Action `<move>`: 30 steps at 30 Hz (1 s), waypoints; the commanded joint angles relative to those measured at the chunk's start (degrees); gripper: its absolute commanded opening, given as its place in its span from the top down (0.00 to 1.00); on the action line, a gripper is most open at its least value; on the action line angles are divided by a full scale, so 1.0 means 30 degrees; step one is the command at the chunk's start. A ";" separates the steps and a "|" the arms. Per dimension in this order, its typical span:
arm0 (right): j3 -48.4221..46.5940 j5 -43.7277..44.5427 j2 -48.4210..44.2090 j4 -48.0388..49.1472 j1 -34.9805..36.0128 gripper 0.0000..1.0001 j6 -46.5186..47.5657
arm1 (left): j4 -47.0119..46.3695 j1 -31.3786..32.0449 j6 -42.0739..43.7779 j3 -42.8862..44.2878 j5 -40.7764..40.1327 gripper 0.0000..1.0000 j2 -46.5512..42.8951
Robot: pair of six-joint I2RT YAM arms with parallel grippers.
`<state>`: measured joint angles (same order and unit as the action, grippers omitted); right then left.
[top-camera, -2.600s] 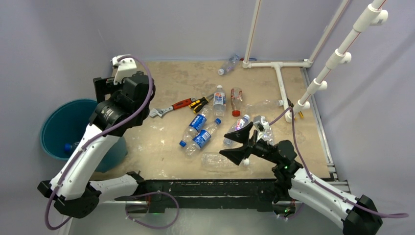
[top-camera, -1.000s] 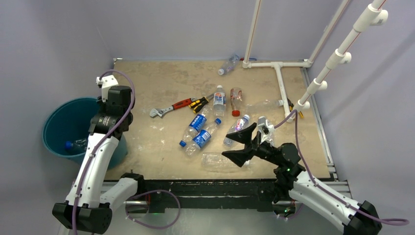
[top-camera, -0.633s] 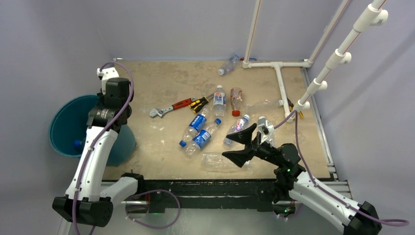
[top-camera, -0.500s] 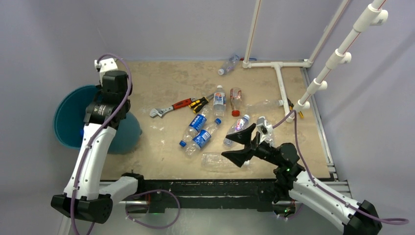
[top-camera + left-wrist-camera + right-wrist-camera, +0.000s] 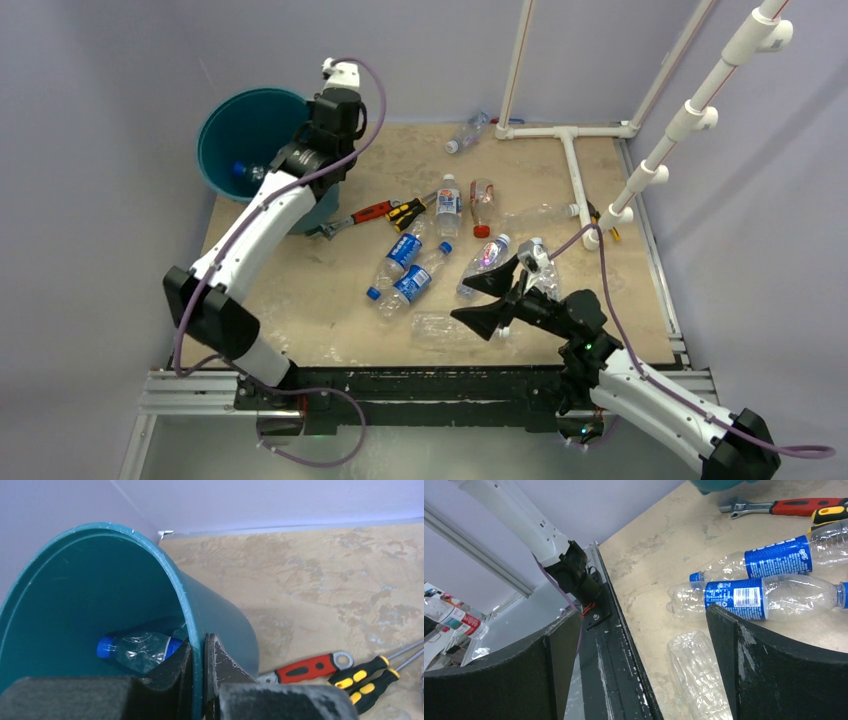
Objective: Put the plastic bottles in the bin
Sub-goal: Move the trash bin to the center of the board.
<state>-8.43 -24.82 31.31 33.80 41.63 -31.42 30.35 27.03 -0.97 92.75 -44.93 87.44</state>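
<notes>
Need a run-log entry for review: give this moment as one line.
left tool: shut on bin rim | bin: far left, one blue-capped bottle inside | right tool: open over clear bottle

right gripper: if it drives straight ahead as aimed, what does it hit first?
Probably no bottle: the open right gripper points about level and would pass above the clear unlabelled one, low in its wrist view. The blue-labelled bottles lie off to the side. Depth is unclear.
</notes>
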 commanded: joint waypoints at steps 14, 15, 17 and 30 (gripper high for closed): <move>-0.0492 0.0751 0.1748 0.1022 0.0011 0.01 0.0490 | -0.8569 0.0337 0.5950 0.3836 0.3847 1.00 0.5748; -0.0541 0.0675 0.1952 0.1065 0.0011 0.01 0.0483 | -0.8538 0.0330 0.5876 0.4017 0.3972 1.00 0.5941; -0.0631 0.0600 0.2240 0.1089 0.0011 0.01 0.0523 | -0.8200 0.0337 0.5851 0.4431 0.4181 1.00 0.6368; -0.0735 0.0941 0.2888 0.1336 0.0011 0.01 0.0598 | -0.5203 0.0825 0.4947 0.6624 0.4369 1.00 0.8729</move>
<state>-8.45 -23.33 40.12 35.46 41.63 -30.46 14.33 28.56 13.13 107.63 -30.50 113.38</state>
